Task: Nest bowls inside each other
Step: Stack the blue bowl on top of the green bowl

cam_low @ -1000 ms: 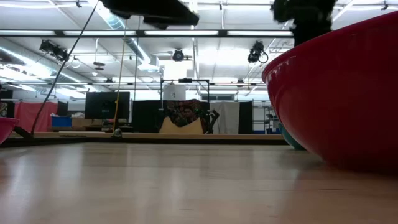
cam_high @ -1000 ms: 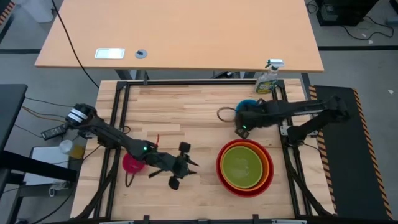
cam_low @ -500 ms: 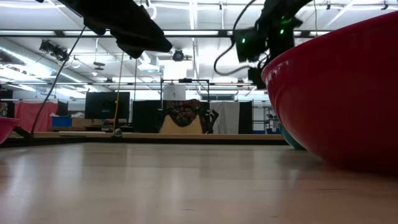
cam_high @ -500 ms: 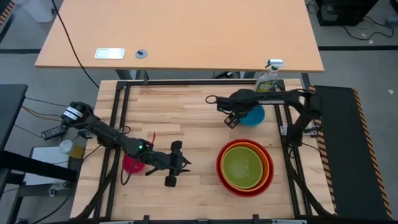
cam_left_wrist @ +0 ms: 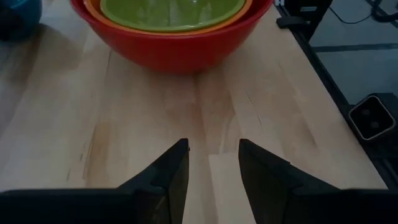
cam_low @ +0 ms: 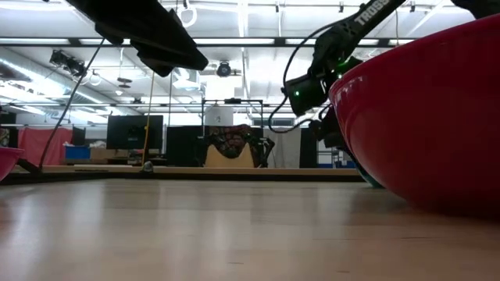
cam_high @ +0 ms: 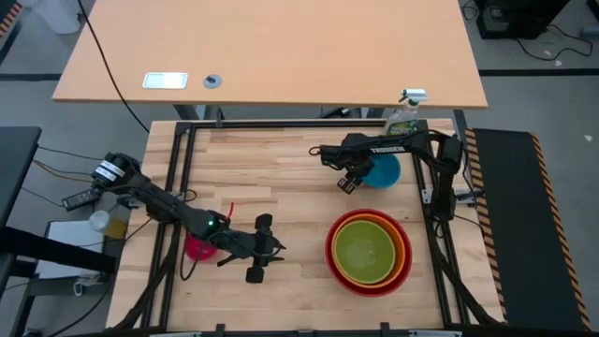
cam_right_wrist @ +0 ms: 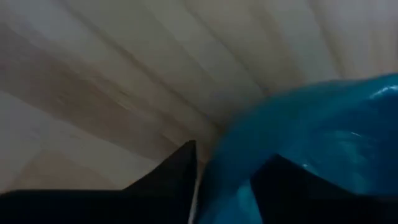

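A red bowl (cam_high: 330, 245) near the table's right front holds an orange bowl (cam_high: 403, 253) and a lime green bowl (cam_high: 365, 251). Behind it the blue bowl (cam_high: 384, 171) rests on its base. The magenta pink bowl (cam_high: 195, 249) sits at the left front, under my left arm. My left gripper (cam_high: 273, 247) hovers open between the pink bowl and the red one, nothing between its fingers (cam_left_wrist: 177, 168). My right gripper (cam_high: 348, 180) points steeply down at the blue bowl's left rim, one finger (cam_right_wrist: 183, 168) outside the wall and one (cam_right_wrist: 280, 183) inside. My right gripper comes from above astride the left rim (cam_right_wrist: 214, 180) of the blue bowl, which stays on the table. A thin strip of table shows between the outer finger and the wall. Whether the inner finger touches the bowl, I cannot tell.
A green spray bottle (cam_high: 404, 120) stands at the far right corner, just behind the blue bowl. A black frame (cam_high: 178, 168) runs around the wooden table top. Bare wood lies in the middle and far left.
My right gripper has sunk steeply down onto the blue bowl's left rim. My left gripper has drawn back a little toward the table's left edge. No bowl has moved.
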